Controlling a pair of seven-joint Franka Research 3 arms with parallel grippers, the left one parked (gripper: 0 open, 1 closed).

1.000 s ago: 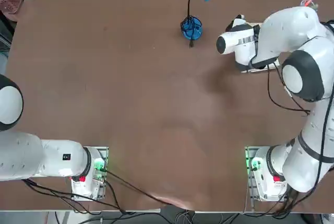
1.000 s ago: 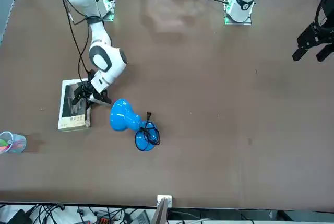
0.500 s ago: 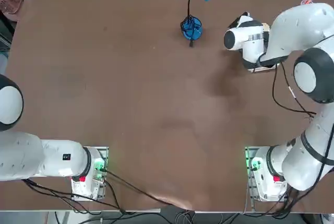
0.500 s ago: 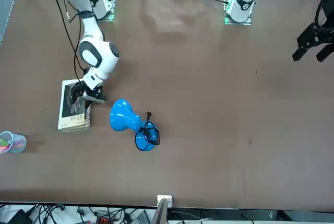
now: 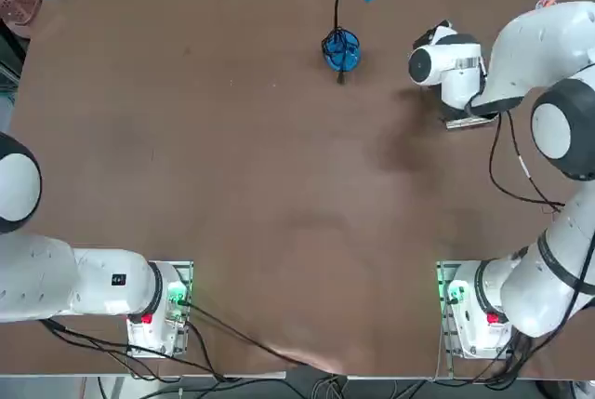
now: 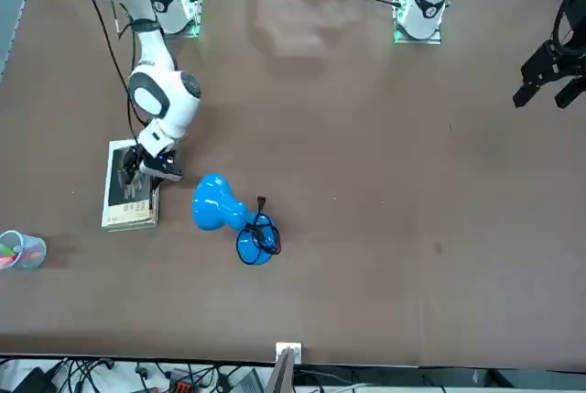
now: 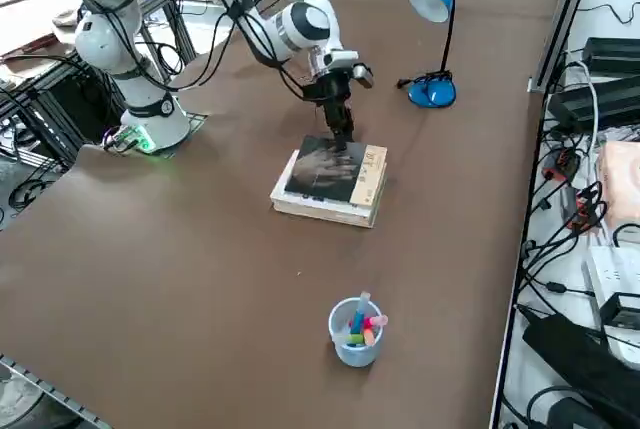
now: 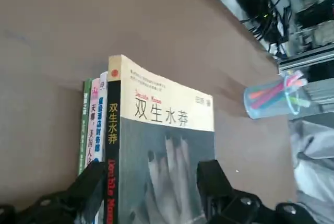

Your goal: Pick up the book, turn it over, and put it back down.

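The right pincer [image 7: 341,135] hovers fingers apart over the near edge of the grey-and-cream paperback book [image 7: 332,174], which lies flat atop a small stack — nothing gripped, so lifting, turning or resting can't be settled.

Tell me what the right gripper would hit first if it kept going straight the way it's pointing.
Most likely the top book of the stack. The right gripper points down at its near edge, open fingers straddling the spine; depth is hard to judge.
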